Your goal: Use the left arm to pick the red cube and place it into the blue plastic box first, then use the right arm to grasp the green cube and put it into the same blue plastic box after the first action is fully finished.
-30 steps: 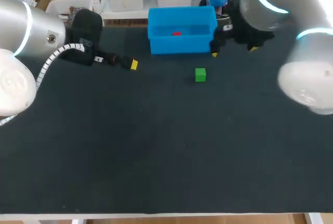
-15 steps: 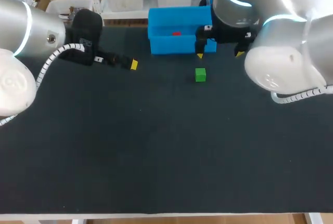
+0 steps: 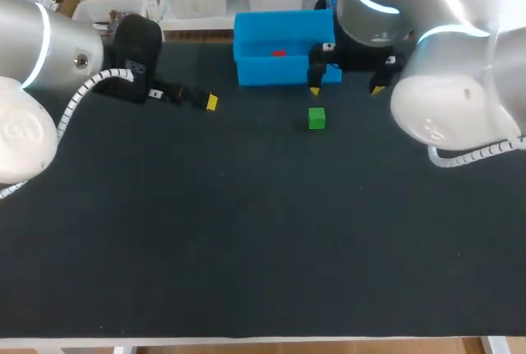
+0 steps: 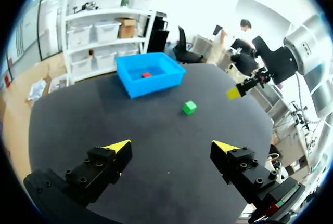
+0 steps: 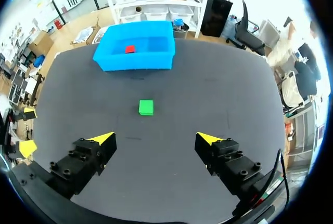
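The red cube [image 3: 279, 52] lies inside the blue plastic box [image 3: 283, 72] at the table's far edge. The green cube [image 3: 316, 118] sits on the dark mat just in front of the box. My right gripper [image 3: 345, 89] hangs open just behind and slightly right of the green cube, near the box's right front corner. In the right wrist view the gripper [image 5: 155, 139] is open and empty, with the green cube [image 5: 146, 107] ahead of it, then the box [image 5: 135, 62] and red cube [image 5: 130, 49]. My left gripper [image 3: 205, 101] stands open, left of the box; from its wrist [image 4: 171, 146] nothing is held.
The left wrist view shows the green cube [image 4: 189, 107] and the box [image 4: 151, 83] with the red cube [image 4: 146, 75] well ahead, and a yellow tip of my right gripper [image 4: 234, 92] beyond. The dark mat [image 3: 246, 231] stretches to the near edge.
My right arm has swung left, from beside the box's right end to just behind the green cube, then nearly stopped. The left arm and both cubes have not moved.
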Robot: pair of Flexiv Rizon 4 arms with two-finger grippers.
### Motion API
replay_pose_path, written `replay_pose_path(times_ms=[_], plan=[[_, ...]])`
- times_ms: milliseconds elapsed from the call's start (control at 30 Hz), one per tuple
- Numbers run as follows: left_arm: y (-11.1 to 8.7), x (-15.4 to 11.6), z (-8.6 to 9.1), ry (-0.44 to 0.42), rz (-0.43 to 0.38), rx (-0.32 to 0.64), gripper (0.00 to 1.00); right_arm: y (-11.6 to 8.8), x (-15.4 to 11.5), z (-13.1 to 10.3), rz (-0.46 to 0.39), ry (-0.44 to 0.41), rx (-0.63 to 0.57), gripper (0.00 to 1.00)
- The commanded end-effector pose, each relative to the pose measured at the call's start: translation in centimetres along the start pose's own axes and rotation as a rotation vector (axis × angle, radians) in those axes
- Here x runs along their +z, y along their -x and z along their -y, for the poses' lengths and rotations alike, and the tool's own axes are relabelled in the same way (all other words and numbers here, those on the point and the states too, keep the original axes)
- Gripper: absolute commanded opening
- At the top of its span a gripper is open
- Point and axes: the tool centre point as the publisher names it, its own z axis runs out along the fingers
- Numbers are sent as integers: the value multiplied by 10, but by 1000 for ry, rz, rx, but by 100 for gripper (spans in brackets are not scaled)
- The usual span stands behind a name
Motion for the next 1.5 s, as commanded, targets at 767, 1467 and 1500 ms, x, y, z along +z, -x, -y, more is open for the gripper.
replay_pose_path(times_ms=[767, 1467, 1500], plan=[[-1, -1, -2, -6, 4, 2, 100, 13, 85, -13, -150, -24, -37, 100], [-1, -1, -2, -6, 4, 2, 100, 19, 119, -13, -156, -46, -95, 100], [-1, -1, -2, -6, 4, 2, 100, 19, 121, -13, -158, -45, -95, 100]])
